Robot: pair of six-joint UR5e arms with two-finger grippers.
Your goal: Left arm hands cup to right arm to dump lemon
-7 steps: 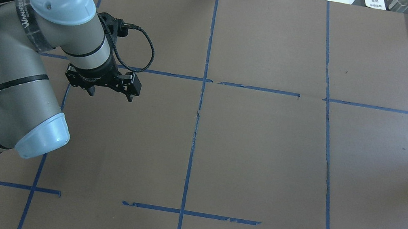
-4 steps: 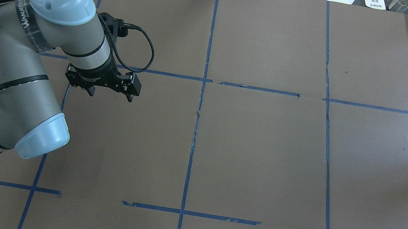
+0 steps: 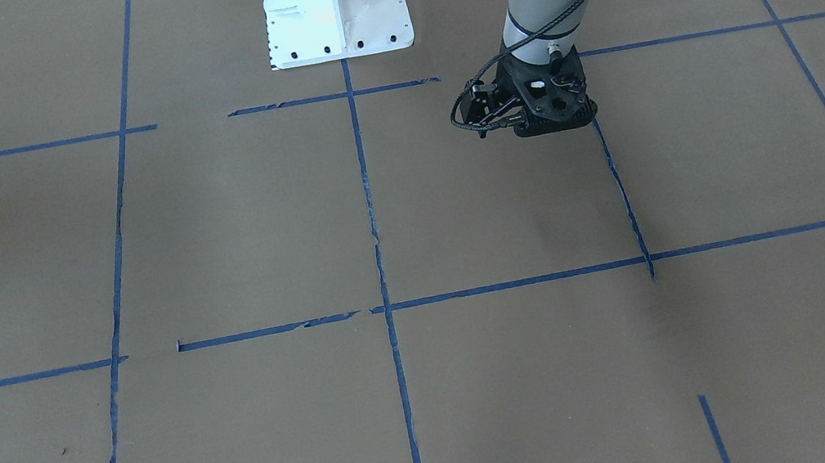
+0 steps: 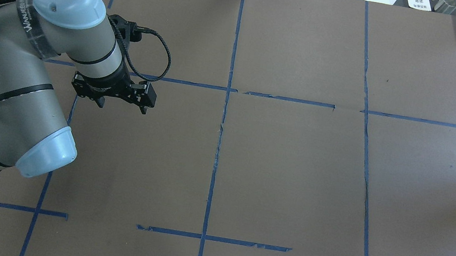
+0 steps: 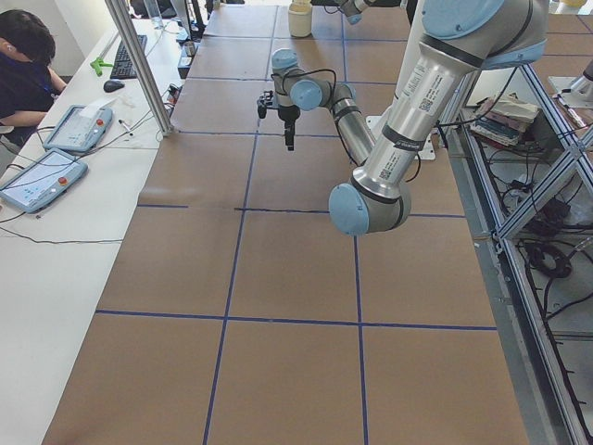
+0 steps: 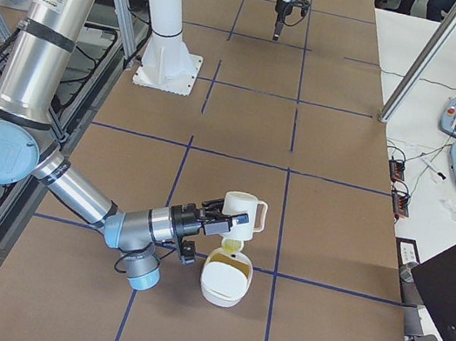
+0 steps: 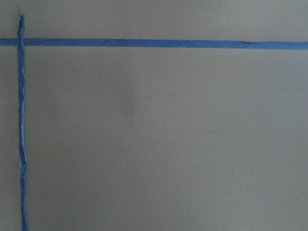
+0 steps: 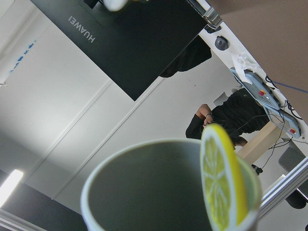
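Note:
In the exterior right view, the white cup point(image 6: 243, 211) is tipped over a white bowl point(image 6: 224, 282) at my right gripper point(image 6: 224, 220). That gripper is closed on the cup. The yellow lemon point(image 6: 232, 245) hangs just under the cup, above the bowl. The right wrist view looks into the cup's point(image 8: 154, 192) grey inside, with the lemon point(image 8: 222, 178) at its rim. Far from the cup, my left gripper point(image 4: 121, 105) point(image 3: 532, 123) points down over bare paper, open and empty.
The white robot base point(image 3: 333, 4) stands at the table's robot side. A person point(image 5: 23, 65) sits at a side table with pendants point(image 5: 42, 176). A metal post point(image 6: 425, 55) and a laptop point(image 6: 454, 290) stand beside the table on the right.
My left gripper has shifted very slightly to the left in the overhead view and stays open. Nothing else moved there.

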